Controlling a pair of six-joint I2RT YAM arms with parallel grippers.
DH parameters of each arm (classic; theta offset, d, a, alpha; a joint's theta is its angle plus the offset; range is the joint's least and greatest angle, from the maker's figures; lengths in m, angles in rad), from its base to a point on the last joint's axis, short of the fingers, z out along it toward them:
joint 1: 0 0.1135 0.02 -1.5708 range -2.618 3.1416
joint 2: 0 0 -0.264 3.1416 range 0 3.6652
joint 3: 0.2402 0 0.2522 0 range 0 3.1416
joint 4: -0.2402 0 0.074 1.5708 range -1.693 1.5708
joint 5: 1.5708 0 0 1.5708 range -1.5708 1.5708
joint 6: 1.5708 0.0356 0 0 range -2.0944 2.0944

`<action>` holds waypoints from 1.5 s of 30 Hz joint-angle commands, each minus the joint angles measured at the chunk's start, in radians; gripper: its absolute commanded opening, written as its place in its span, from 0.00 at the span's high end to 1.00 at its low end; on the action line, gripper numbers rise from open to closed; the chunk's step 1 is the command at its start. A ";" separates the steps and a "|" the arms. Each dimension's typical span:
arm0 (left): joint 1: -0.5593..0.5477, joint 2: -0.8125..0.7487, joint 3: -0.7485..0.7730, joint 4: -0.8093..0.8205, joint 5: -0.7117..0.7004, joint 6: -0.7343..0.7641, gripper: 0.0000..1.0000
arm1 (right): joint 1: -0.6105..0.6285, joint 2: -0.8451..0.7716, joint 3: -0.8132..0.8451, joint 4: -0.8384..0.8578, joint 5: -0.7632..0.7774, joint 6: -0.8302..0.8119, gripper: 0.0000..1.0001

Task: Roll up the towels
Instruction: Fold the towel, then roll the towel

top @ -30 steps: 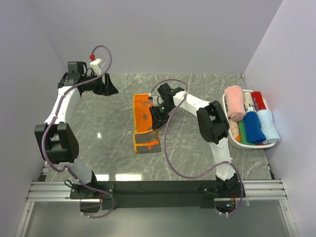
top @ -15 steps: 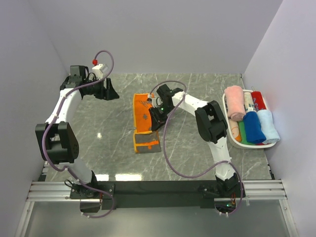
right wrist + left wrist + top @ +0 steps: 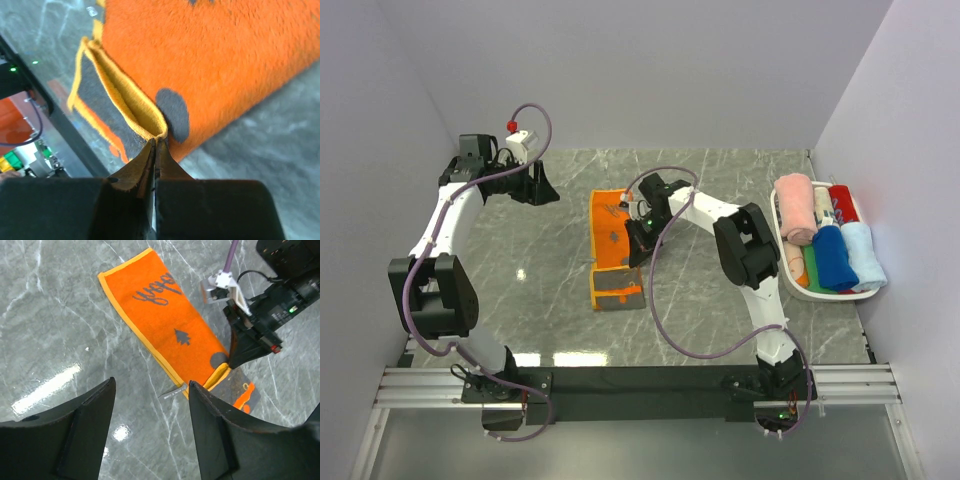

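The grey-and-orange towel (image 3: 610, 235) lies flat on the marble table, orange side up with its lettering at the far end. It also shows in the left wrist view (image 3: 170, 325) and the right wrist view (image 3: 210, 60). Its near end is folded, showing the grey side (image 3: 618, 285). My right gripper (image 3: 638, 243) is shut on the yellow hem of that fold (image 3: 150, 125) at the towel's right edge. My left gripper (image 3: 542, 187) is open and empty, above bare table left of the towel (image 3: 150, 385).
A white oval basket (image 3: 778, 215) at the right edge holds rolled towels: pink (image 3: 796, 208), blue (image 3: 832, 257), pale blue (image 3: 860, 252), red (image 3: 842, 203), green (image 3: 812, 268). White walls close in the left, back and right.
My left gripper has shifted slightly down and towards the near side. My right gripper has just closed on the towel's fold, barely moved.
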 commanded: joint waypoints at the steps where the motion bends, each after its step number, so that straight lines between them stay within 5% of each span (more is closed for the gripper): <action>1: -0.003 -0.046 -0.020 -0.008 0.018 0.055 0.35 | -0.033 -0.106 -0.020 0.016 -0.047 0.016 1.00; 12: -0.007 -0.038 -0.049 -0.026 0.019 0.119 0.34 | -0.047 -0.043 -0.013 0.003 -0.039 0.002 1.00; 22: -0.072 -0.155 -0.213 -0.117 -0.002 0.377 0.40 | -0.053 -0.061 0.019 -0.048 0.042 -0.012 0.63; 26: -0.194 -0.280 -0.334 -0.155 -0.027 0.490 0.42 | -0.131 -0.230 -0.095 0.009 0.105 -0.013 0.54; 31: -0.426 -0.396 -0.530 -0.047 -0.111 0.556 0.50 | -0.139 -0.325 -0.135 0.027 -0.029 -0.023 0.60; 38: -0.716 -0.528 -0.816 0.315 -0.387 0.567 0.57 | 0.001 -0.290 -0.255 0.090 -0.158 0.013 0.70; 45: -0.944 -0.549 -0.928 0.469 -0.519 0.527 0.48 | 0.025 -0.233 -0.300 0.138 -0.157 0.014 0.72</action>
